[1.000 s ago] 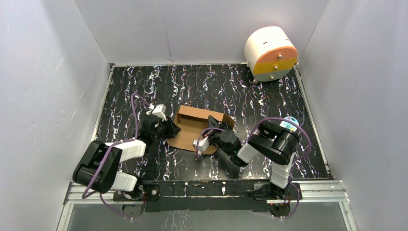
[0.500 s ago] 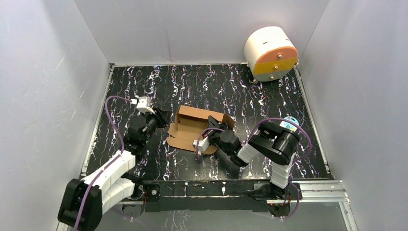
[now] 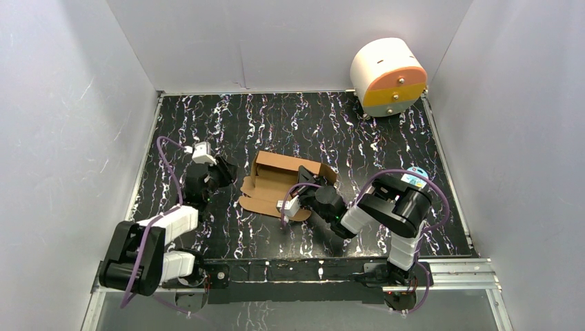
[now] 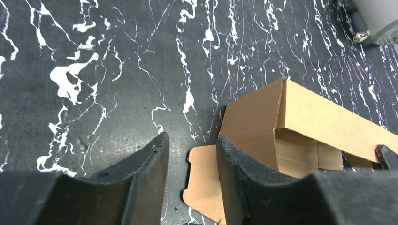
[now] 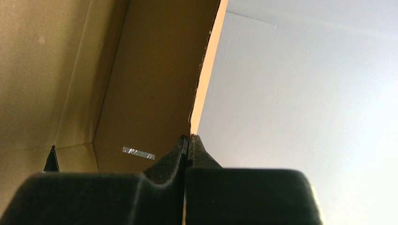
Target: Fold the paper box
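The left pincer [image 4: 191,140] has drawn back from the left flap of the paper box [image 3: 274,185], jaws partly apart and empty, while the right pincer [image 5: 188,139] stays clamped on a raised wall, so the half-folded box, mid-table [image 3: 290,117], likely needs regripping.

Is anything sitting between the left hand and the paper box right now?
Nothing visible. Only a strip of tabletop separates the open left hand from the paper box. The right hand is clamped on a box wall at the far side.
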Motion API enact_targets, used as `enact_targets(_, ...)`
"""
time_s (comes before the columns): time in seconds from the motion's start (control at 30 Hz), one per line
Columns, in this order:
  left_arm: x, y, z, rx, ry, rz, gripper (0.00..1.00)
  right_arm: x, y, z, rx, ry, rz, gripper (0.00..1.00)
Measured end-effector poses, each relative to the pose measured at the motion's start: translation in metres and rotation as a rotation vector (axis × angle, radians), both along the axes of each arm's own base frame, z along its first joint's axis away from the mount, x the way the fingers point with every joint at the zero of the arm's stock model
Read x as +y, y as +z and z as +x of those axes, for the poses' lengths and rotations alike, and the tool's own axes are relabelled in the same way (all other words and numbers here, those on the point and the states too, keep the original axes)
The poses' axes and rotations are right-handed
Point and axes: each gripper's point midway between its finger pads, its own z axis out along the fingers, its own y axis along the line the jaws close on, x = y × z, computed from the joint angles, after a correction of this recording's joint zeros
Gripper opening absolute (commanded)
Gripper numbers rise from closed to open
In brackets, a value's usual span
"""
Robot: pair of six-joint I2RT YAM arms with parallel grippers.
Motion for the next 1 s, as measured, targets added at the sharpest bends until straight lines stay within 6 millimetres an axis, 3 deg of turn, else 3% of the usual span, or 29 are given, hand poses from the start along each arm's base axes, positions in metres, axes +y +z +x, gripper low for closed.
enact_targets(0.2,-0.009,-0.013,0.0,0.02,-0.054,-0.013,0.49,0.001,0.0,-0.001,0.006,0.005,0.002,0.0)
enact_targets(0.5,-0.024,-0.051,-0.009,0.126,-0.155,-0.014,0.53,0.001,0.002,-0.003,0.033,0.013,0.01,0.0)
enact_targets(1.0,-0.056,-0.055,-0.005,0.112,-0.331,-0.02,0.54,0.001,0.001,-0.004,0.048,0.015,0.006,0.0)
